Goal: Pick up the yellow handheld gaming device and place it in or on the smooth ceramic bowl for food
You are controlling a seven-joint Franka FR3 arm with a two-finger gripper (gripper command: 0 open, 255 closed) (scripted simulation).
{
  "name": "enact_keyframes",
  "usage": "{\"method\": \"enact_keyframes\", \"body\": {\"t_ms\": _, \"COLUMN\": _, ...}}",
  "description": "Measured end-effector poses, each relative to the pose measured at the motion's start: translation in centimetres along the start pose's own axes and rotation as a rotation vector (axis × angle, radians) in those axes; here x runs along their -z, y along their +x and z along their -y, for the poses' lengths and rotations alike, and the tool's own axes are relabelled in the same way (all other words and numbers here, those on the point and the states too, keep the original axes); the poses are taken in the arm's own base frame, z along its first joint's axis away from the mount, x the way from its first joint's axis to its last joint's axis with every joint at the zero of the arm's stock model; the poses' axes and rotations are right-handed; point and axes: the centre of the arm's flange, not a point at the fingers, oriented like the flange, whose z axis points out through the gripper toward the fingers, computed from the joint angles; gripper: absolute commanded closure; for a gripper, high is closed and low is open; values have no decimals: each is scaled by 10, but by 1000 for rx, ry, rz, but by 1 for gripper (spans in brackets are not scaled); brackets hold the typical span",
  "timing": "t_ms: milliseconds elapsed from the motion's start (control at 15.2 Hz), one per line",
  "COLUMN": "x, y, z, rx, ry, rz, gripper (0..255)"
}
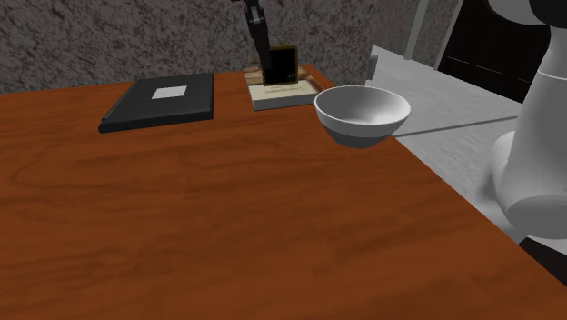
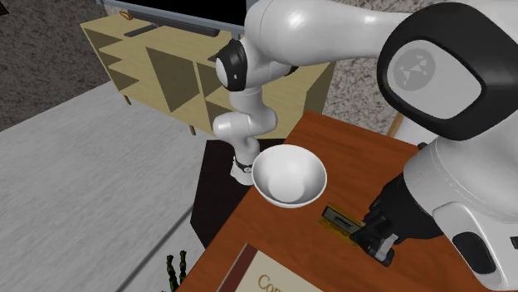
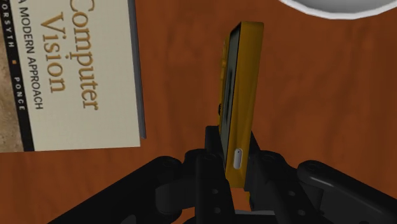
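Yellow gaming device (image 3: 240, 95) stands on edge, clasped between the black gripper's (image 3: 232, 145) fingers over the reddish wooden table (image 1: 227, 227), with the empty white bowl (image 1: 363, 136) near the gripper. The wrist view reads "Computer Vision" on the book (image 3: 76, 76) beside the gripper. The second exterior view takes in a tan shelf unit (image 2: 158, 66) behind the arm.

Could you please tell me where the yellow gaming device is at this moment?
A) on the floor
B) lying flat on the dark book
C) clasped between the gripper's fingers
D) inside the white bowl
C: the wrist view shows the gripper shut on the yellow device, held edge-on, apart from the white bowl.
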Motion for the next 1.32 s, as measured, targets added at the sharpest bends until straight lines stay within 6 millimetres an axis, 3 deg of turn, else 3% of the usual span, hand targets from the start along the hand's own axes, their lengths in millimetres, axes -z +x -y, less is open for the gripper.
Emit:
{"method": "enact_keyframes", "body": {"t_ms": 660, "x": 48, "y": -14, "z": 2, "rx": 0, "ry": 1, "rz": 1, "gripper": 255}}
{"method": "enact_keyframes", "body": {"t_ms": 1320, "x": 45, "y": -128, "z": 59, "rx": 0, "ry": -1, "rz": 0, "gripper": 255}}
